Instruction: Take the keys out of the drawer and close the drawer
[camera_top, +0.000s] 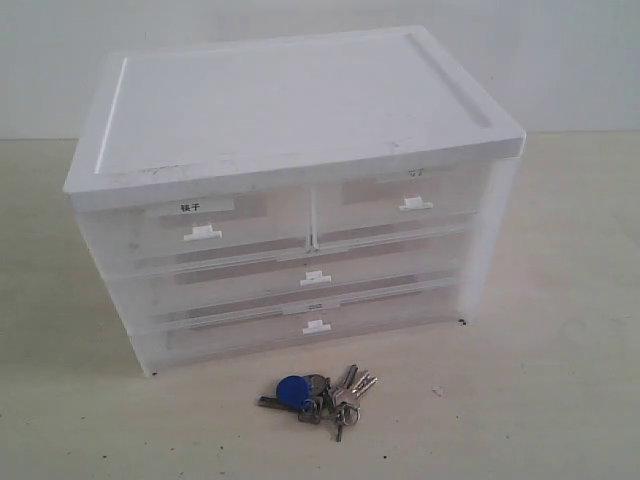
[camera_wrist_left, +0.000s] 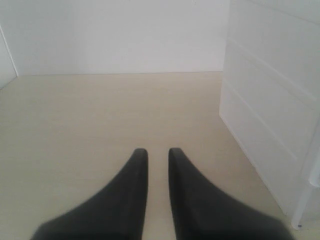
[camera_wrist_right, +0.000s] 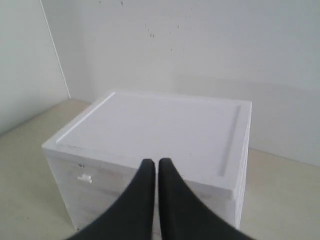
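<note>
The keys (camera_top: 318, 392), a silver bunch with a round blue tag (camera_top: 293, 390), lie on the table just in front of the cabinet. The drawer (camera_top: 240, 287), full-width in the middle tier with a small white handle (camera_top: 315, 277), sits flush with the cabinet front. Neither gripper shows in the exterior view. My left gripper (camera_wrist_left: 158, 152) hovers over bare table beside the cabinet's side wall (camera_wrist_left: 270, 110), its dark fingers a narrow gap apart with nothing between them. My right gripper (camera_wrist_right: 156, 162) is shut and empty, in front of the cabinet's front top edge.
The white plastic cabinet (camera_top: 290, 110) has two half-width labelled drawers on top and another full-width drawer (camera_top: 230, 333) at the bottom. A white wall stands behind it. The light wooden table (camera_top: 560, 400) stretches around the cabinet.
</note>
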